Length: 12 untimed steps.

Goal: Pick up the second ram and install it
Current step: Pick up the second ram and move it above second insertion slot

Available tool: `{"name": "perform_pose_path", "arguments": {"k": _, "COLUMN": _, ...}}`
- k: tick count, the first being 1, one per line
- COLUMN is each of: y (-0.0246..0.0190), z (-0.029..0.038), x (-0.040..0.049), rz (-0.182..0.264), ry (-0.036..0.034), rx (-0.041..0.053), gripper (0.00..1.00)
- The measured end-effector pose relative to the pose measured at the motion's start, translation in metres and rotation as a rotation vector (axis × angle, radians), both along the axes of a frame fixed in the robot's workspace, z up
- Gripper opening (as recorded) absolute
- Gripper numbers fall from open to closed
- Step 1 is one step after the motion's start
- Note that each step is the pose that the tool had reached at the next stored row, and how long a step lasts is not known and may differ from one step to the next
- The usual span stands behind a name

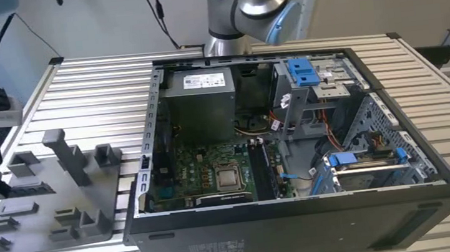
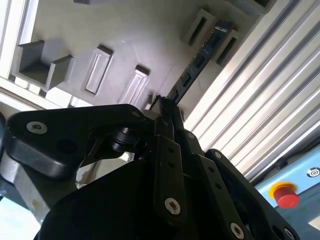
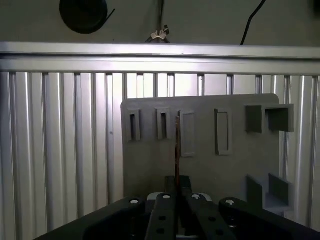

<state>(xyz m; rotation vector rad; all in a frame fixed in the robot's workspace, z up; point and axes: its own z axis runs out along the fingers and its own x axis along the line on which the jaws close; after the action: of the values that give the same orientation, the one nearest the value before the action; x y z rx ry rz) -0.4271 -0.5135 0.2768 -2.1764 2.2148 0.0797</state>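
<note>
Claw shut tight on the second ram, over the grey holder tray.
In both wrist views the claw's fingers are pinched on one end of the ram, w/ no gap showing, and the rest of the thin dark board sticks out past the tips. In the first wrist view the ram is edge-on, a thin line btwn two raised slots of the tray. In the second wrist view its flat side and chips show, far end btwn two holder blocks. Can't tell if the board touches the tray or is clear of it. In the exterior view the tray lies on the slatted table at the exterior view's left, just beside the open computer case, motherboard facing up.
</note>
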Motion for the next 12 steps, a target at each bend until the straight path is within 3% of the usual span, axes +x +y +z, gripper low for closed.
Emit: {"name": "perform_pose_path", "arguments": {"k": 12, "y": 0.0, "z": 0.0174, "x": 0.0, "rz": -0.008, "ry": 0.0001, "rx": -0.0001, "gripper": 0.14}}
